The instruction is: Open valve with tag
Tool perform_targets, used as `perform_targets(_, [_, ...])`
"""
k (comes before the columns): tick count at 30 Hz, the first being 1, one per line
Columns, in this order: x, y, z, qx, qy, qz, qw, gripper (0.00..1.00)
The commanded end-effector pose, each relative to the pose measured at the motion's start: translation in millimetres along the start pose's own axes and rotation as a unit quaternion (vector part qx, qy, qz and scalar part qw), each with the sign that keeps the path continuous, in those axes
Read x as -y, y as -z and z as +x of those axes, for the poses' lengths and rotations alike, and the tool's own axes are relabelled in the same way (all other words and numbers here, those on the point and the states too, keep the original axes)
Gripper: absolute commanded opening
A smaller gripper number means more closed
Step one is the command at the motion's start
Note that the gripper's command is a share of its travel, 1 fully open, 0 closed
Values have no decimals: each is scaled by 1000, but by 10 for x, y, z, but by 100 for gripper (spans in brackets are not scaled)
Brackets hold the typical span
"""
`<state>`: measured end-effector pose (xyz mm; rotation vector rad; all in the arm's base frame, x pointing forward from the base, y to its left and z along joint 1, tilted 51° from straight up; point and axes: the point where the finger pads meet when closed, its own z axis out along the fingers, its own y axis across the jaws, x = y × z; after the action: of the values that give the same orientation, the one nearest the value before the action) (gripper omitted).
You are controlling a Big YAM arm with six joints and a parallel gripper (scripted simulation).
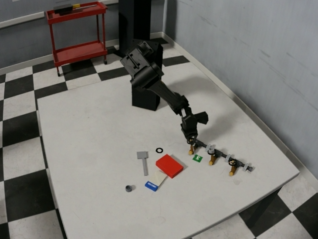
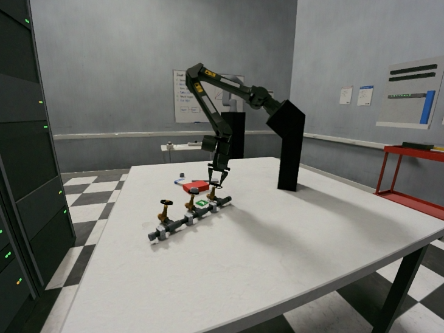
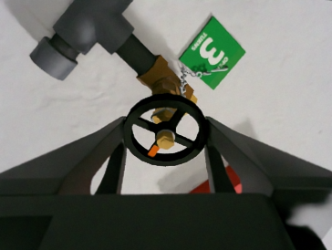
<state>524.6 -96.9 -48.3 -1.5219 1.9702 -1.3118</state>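
Observation:
A grey pipe point(image 1: 225, 156) point(image 2: 179, 223) point(image 3: 87, 27) lies on the white table point(image 1: 89, 123) and carries three brass valves. The end valve nearest the arm's base has a black handwheel point(image 3: 165, 138) point(image 1: 191, 138) with an orange mark. A green tag point(image 3: 212, 52) point(image 1: 197, 158) point(image 2: 201, 202) reading 3 turns is chained to it. My gripper point(image 3: 165, 125) point(image 1: 191, 141) point(image 2: 216, 184) points down over this valve and is shut on the handwheel's rim, one finger on each side. The middle valve point(image 1: 212, 159) point(image 2: 190, 205) and the far valve point(image 1: 232, 165) point(image 2: 164, 214) stand apart from the gripper.
A red box point(image 1: 169, 165) point(image 2: 195, 186), a grey T-shaped tool point(image 1: 142, 159), a black ring point(image 1: 159, 148), a grey cup point(image 1: 130, 188) and a blue-and-cream card point(image 1: 155, 181) lie left of the pipe. The arm's black base point(image 1: 145, 97) stands at the back. A red cart point(image 1: 76, 30) stands off the table.

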Motion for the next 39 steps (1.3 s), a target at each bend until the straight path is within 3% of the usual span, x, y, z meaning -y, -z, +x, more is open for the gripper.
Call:
perform_targets(1, [1, 14, 17, 4, 67, 4, 998, 0])
perform_targets(22, [-4, 14, 17, 4, 67, 4, 998, 0])
perform_targets(23, [-4, 14, 17, 4, 67, 4, 998, 100])
perform_targets(39, [-4, 15, 19, 3, 67, 3, 998, 100])
